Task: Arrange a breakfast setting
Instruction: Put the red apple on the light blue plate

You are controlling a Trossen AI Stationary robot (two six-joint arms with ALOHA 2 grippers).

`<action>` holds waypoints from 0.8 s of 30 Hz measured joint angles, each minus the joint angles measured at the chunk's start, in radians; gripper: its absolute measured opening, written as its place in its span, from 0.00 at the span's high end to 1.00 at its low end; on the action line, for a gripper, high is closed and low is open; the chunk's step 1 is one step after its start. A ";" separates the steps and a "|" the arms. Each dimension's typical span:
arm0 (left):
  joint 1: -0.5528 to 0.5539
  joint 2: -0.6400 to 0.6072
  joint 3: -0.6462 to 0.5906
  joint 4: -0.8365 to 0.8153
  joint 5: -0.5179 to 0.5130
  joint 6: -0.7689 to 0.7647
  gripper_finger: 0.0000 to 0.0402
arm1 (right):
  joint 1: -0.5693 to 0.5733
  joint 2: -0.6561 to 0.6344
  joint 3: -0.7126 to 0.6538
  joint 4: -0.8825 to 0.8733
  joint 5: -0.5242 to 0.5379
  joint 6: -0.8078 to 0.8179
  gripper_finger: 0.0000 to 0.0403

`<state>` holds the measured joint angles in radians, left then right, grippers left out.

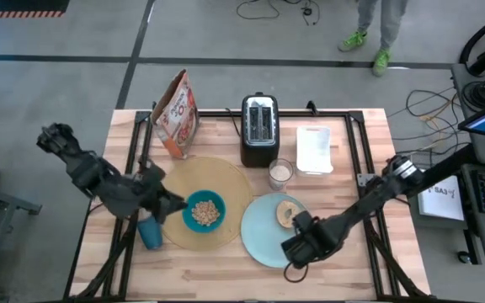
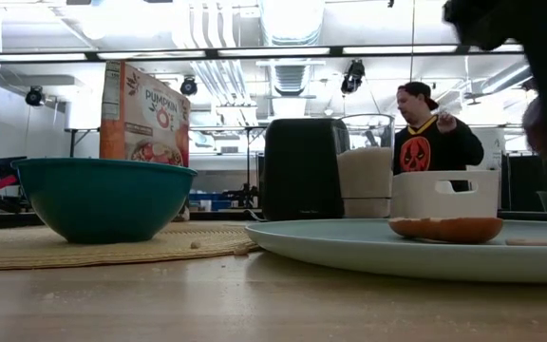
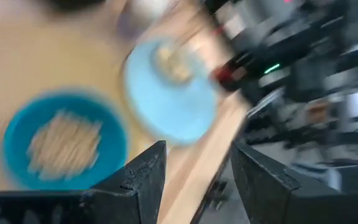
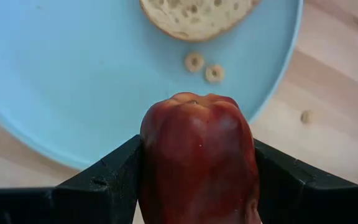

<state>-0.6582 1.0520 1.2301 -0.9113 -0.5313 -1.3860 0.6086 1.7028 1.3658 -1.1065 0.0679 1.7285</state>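
A teal bowl (image 1: 204, 210) with cereal stands on the round tan placemat (image 1: 226, 172). The dark blue cup (image 1: 150, 232) stands on the table at the mat's near left edge. My left gripper (image 1: 165, 202) is open and empty just left of the bowl, which also shows in the left wrist view (image 3: 64, 140). Round bread (image 1: 289, 210) lies on the pale-blue plate (image 1: 259, 231). My right gripper (image 1: 297, 248) is shut on a dark red fruit (image 4: 197, 162) over the plate's near right rim. No spoon shows. My right gripper pinches the dark red fruit by two opposite sides (image 4: 146, 155) between its two fingers. The fruit's end points away from the wrist toward the plate (image 4: 73, 74). The fruit sits over the plate's rim; I cannot tell whether it touches the plate.
A cereal box (image 1: 175, 114), a black toaster (image 1: 259, 129), a glass of milk (image 1: 280, 172) and a white container (image 1: 314, 150) stand along the far side. Loose cereal rings (image 4: 205, 67) lie on the plate. A person (image 2: 430, 133) stands beyond the table.
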 joint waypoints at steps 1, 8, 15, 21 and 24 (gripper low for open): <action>0.000 0.017 0.000 -0.048 0.040 -0.064 0.60 | -0.010 0.011 0.002 0.001 -0.001 -0.030 0.43; -0.009 0.170 0.000 -0.379 0.380 -0.372 0.60 | -0.089 0.050 -0.006 0.004 0.005 -0.232 0.43; -0.011 0.262 0.000 -0.397 0.426 -0.396 0.60 | -0.120 0.052 -0.006 0.022 0.048 -0.329 0.39; -0.011 0.247 -0.003 -0.423 0.445 -0.387 0.53 | -0.126 0.064 -0.009 0.041 0.056 -0.342 0.30; -0.011 0.214 -0.003 -0.442 0.445 -0.357 0.46 | -0.131 0.066 -0.011 0.043 0.055 -0.343 0.27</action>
<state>-0.6689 1.2658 1.2270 -1.3534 -0.0865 -1.7435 0.4779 1.7691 1.3548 -1.0630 0.1234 1.3854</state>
